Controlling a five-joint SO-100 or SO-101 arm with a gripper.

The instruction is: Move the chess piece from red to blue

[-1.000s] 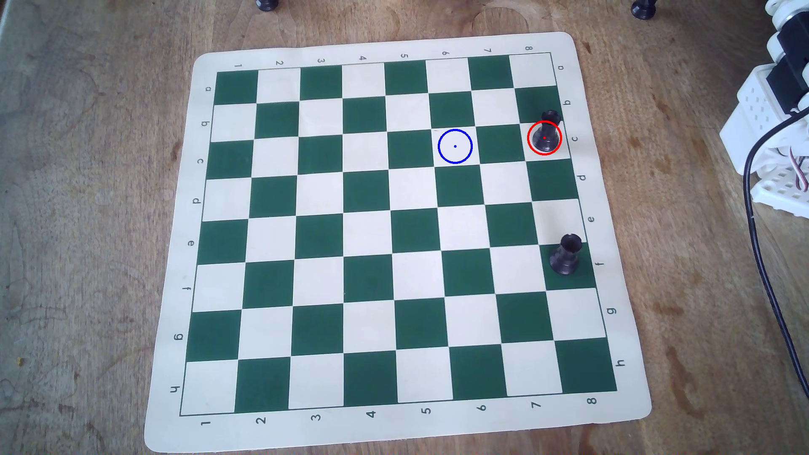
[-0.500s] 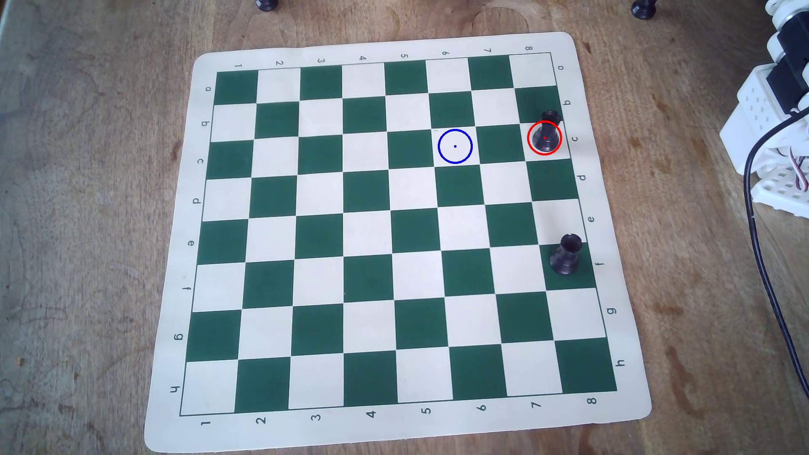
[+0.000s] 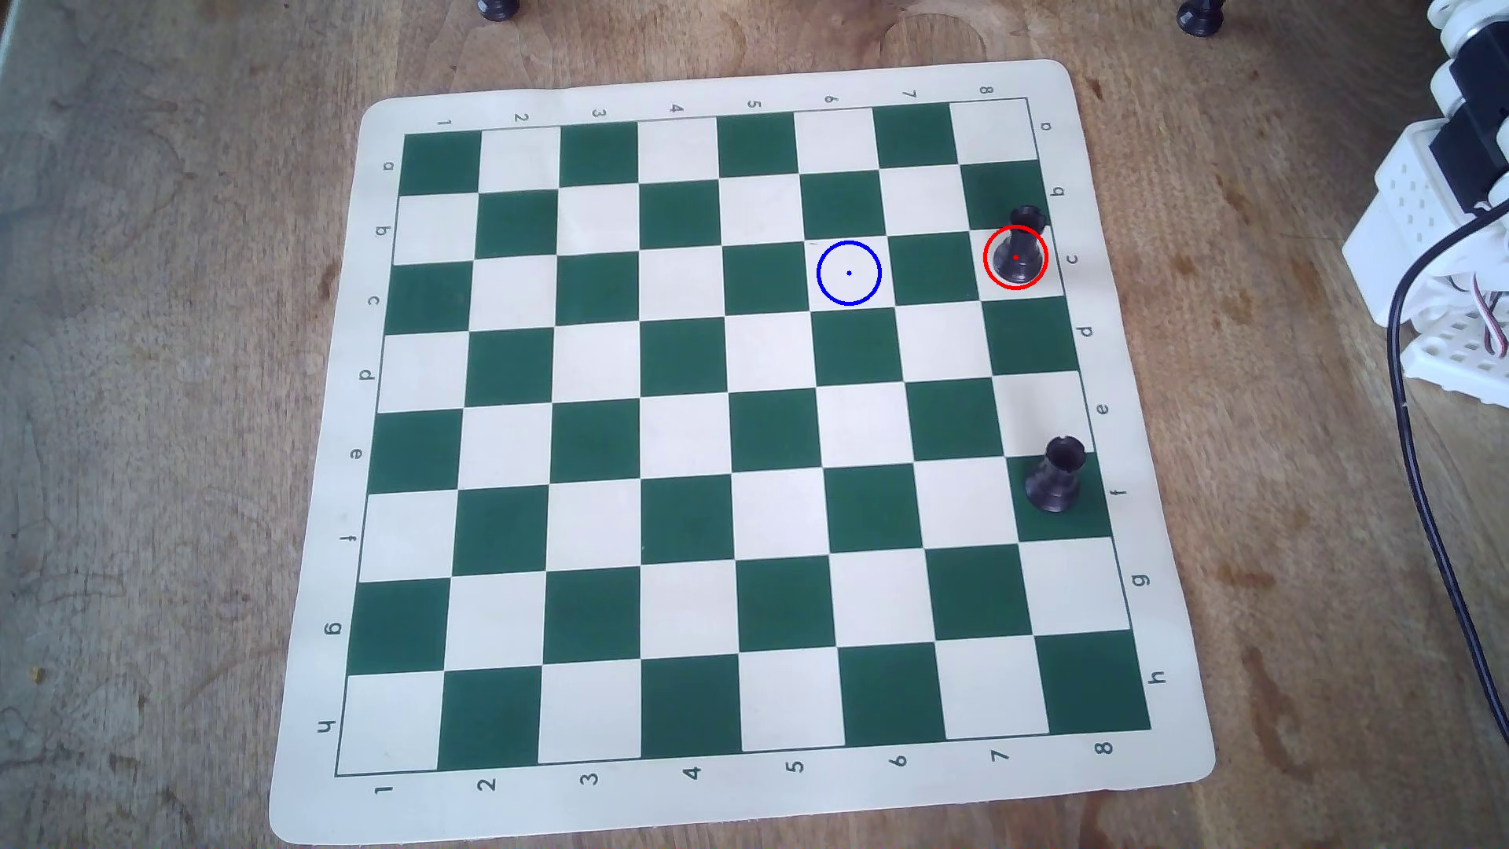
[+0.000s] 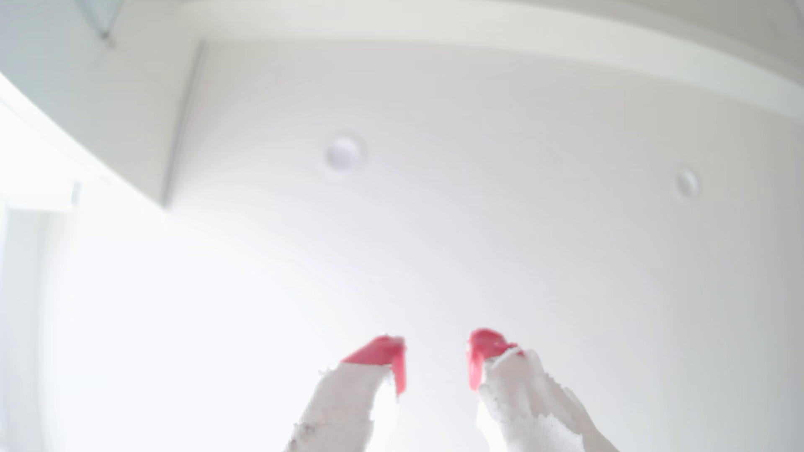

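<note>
In the overhead view the black rook [image 3: 1017, 249] stands upright inside the red circle [image 3: 987, 269], on a white square at the board's right edge. The blue circle [image 3: 820, 286] marks an empty white square two squares to its left. In the wrist view my gripper [image 4: 436, 347] points up at a white ceiling; its two white fingers with pink tips [image 4: 378, 352] stand apart with nothing between them. The board and rook are out of the wrist view. The gripper's fingers do not show in the overhead view.
A second black rook [image 3: 1056, 475] stands on a green square lower on the board's right edge. The green-and-white chess mat [image 3: 327, 490] lies on a wooden table. The white arm body [image 3: 1445, 212] and a black cable [image 3: 1421, 490] are at the right edge. Dark piece bases [image 3: 498, 8] sit at the top edge.
</note>
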